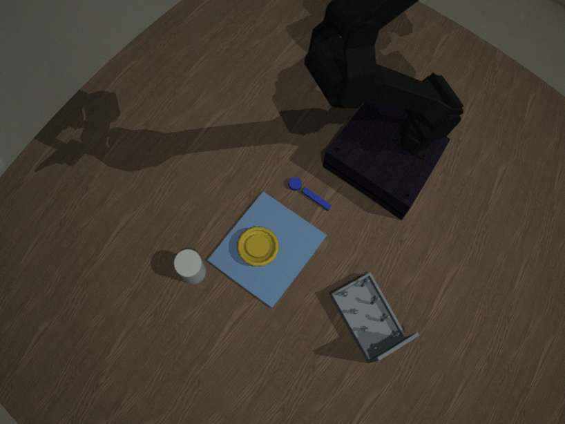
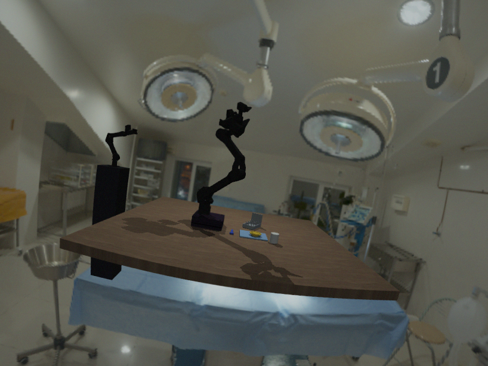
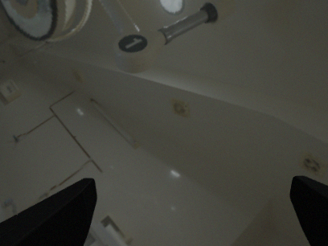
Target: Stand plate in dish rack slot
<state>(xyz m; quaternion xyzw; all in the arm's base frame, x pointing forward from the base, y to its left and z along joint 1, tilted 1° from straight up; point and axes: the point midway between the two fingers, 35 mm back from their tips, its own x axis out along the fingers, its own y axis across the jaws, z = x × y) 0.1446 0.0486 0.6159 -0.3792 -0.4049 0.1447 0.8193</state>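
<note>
A yellow round plate (image 1: 257,246) (image 2: 255,233) lies flat on a light blue square mat (image 1: 302,242) (image 2: 246,235). The grey dish rack (image 1: 387,302) (image 2: 256,219) stands apart from the mat, with small rail posts on its floor and a taller panel at one end. No plate is in it. My gripper (image 2: 235,123) (image 3: 194,188) is raised high above the table, far from the plate and the rack. Its fingers are wide apart in the wrist view, with nothing between them. The gripper is outside the top view.
A white cylinder (image 1: 188,263) (image 2: 274,238) stands beside the mat. A blue disc (image 1: 295,183) and a blue bar (image 1: 316,199) lie between the mat and my dark arm base (image 1: 378,175) (image 2: 207,221). Another arm stands on a black pedestal (image 2: 110,197) beyond the table.
</note>
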